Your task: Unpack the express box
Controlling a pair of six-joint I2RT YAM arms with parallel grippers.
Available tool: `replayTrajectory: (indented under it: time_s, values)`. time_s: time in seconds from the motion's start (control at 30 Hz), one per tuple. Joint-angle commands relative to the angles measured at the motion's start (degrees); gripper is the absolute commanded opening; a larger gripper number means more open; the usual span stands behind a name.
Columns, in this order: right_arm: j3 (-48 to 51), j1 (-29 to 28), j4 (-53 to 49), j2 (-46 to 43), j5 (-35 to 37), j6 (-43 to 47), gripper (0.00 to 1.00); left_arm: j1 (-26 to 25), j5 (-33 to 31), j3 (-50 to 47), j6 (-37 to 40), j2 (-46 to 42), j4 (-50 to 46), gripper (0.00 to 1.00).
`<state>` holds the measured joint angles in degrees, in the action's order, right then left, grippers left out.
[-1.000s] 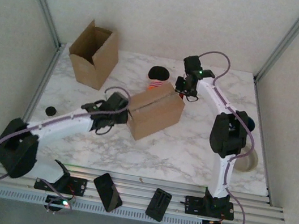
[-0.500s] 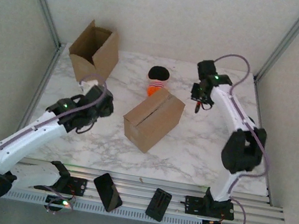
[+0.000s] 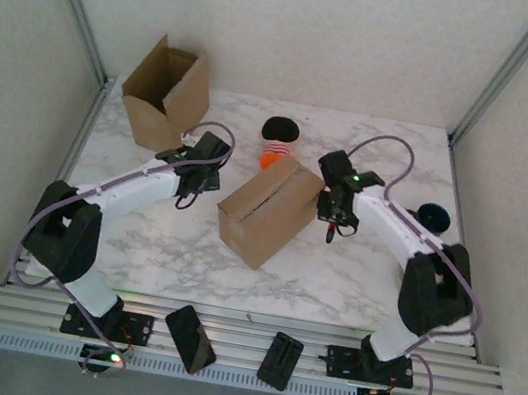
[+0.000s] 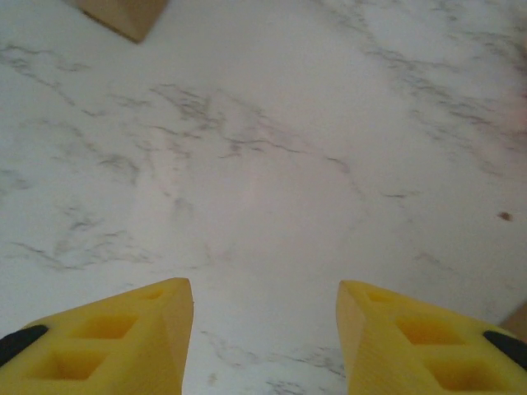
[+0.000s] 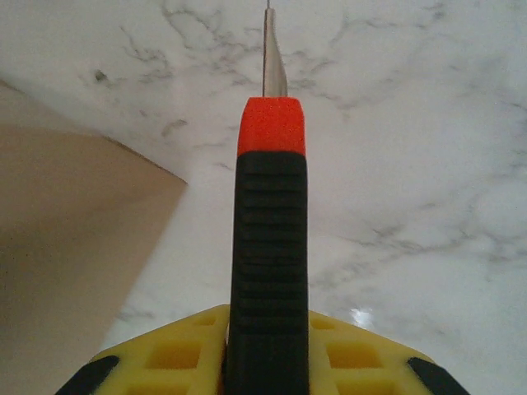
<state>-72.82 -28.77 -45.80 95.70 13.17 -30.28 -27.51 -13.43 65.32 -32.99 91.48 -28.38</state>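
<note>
Box: closed box (image 3: pixel 270 209) mid-bench, its long axis and top seam running near-left to far-right.
Right end effector (image 3: pixel 333 207): clamped on a knife (image 5: pixel 268 239), just beside the box's far-right end, so the box lies to its left.
Left end effector (image 4: pixel 263 288): apart and empty over bare bench (image 4: pixel 272 148), left of the box with a gap.
Nearer arm: the right, by my judgement; the blade needs to swing left onto the seam.
Right wrist view: blade points past the box corner, over marble rather than cardboard.
Top view: gives the seam direction.
</note>
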Motion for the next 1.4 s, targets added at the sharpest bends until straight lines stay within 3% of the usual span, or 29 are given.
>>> replayTrajectory:
  time_s: [0.0, 0.13, 0.4, 0.6, 0.83, 1.07, 1.37]
  values:
    - [-8.72, -0.17, 2.56, 5.06, -0.32, -1.10, 0.00, -2.52, 2.33, -2.90, -1.35, -4.33, 1.16, 0.48]
    - [-19.69, -0.16, 0.57, 12.92, -1.85, 2.86, 0.00, -6.62, 3.50, -8.98, -5.04, -9.73, -0.08, 0.48]
    - [-36.78, -0.70, -0.18, 24.45, -14.02, 11.67, 0.00, -14.29, 6.35, -15.90, -11.83, -17.36, 0.97, 0.49]
    - [-43.92, -2.48, 0.00, 29.38, -23.93, 17.92, 0.00, -20.78, 6.58, -13.64, -14.52, -14.52, 4.75, 0.52]
    - [-46.04, -3.83, -0.69, 30.76, -30.12, 23.17, 0.00, -25.36, 5.85, -8.91, -15.22, -8.69, 7.28, 0.59]
    - [-48.10, -3.70, -3.76, 30.76, -24.32, 24.70, 0.00, -26.71, 3.68, -4.89, -15.02, -8.00, 3.20, 0.79]
    - [-44.96, 2.07, -5.09, 21.17, -13.67, 20.31, 0.00, -26.42, -2.68, -1.58, -15.11, -21.45, -15.54, 0.91]
